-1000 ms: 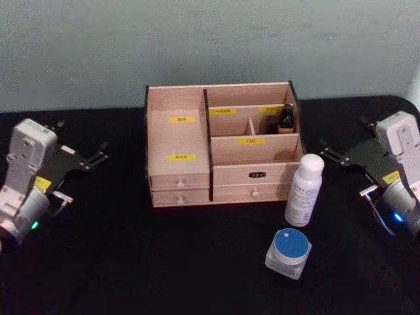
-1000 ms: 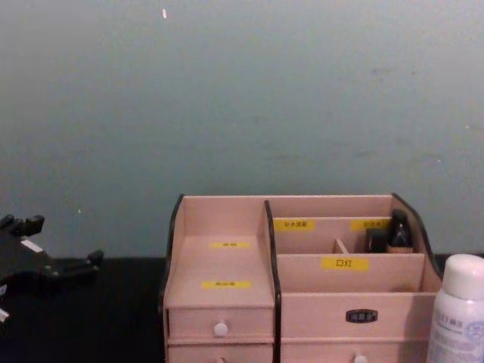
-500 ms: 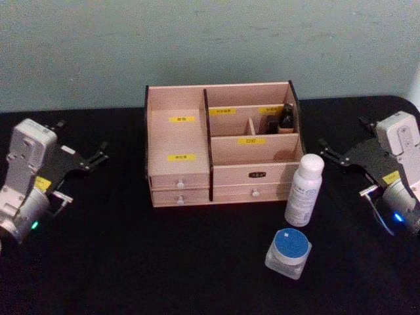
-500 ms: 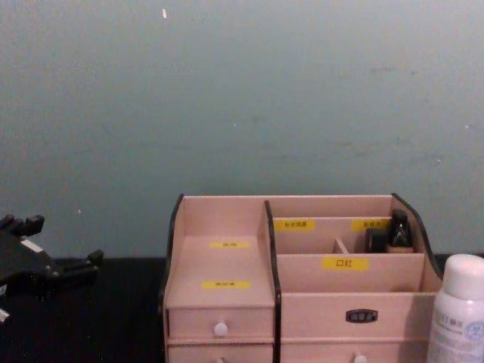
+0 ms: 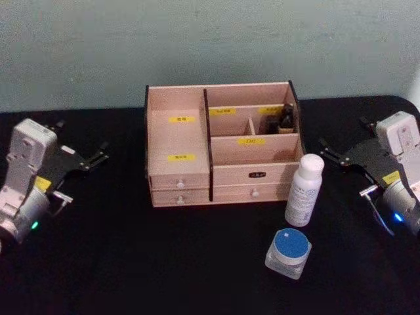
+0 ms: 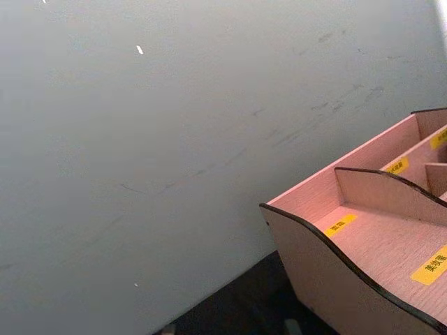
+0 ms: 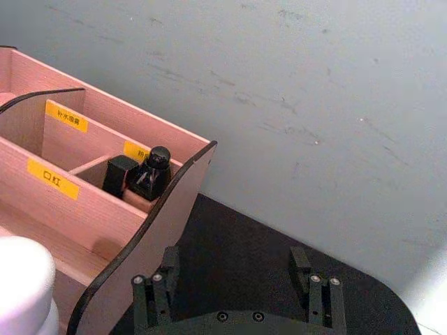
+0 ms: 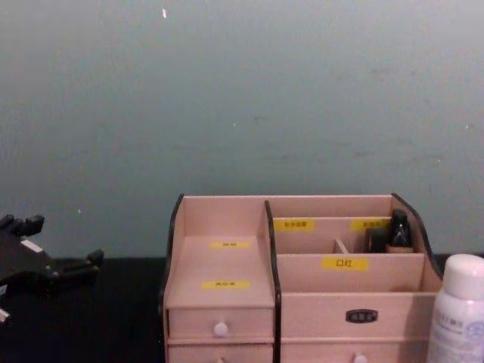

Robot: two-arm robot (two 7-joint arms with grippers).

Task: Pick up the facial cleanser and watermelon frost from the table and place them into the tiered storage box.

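The tiered storage box (image 5: 220, 141) (image 8: 227, 302) stands at the middle back of the black table, a pale wooden organiser with yellow labels. The facial cleanser (image 5: 304, 190) (image 8: 457, 318), a white bottle, stands upright just off the box's front right corner. In front of it sits the watermelon frost (image 5: 288, 252), a clear jar with a blue lid. My left gripper (image 5: 82, 139) (image 8: 57, 242) hovers open far left of the box. My right gripper (image 5: 344, 134) (image 7: 237, 293) hovers open to the right of the box and bottle, holding nothing.
Two small dark bottles (image 5: 286, 118) (image 7: 150, 174) stand in the box's back right compartment. The other compartments look empty, and the drawers are shut. A pale green wall rises behind the table (image 5: 131, 262). The box's left side (image 6: 377, 237) shows in the left wrist view.
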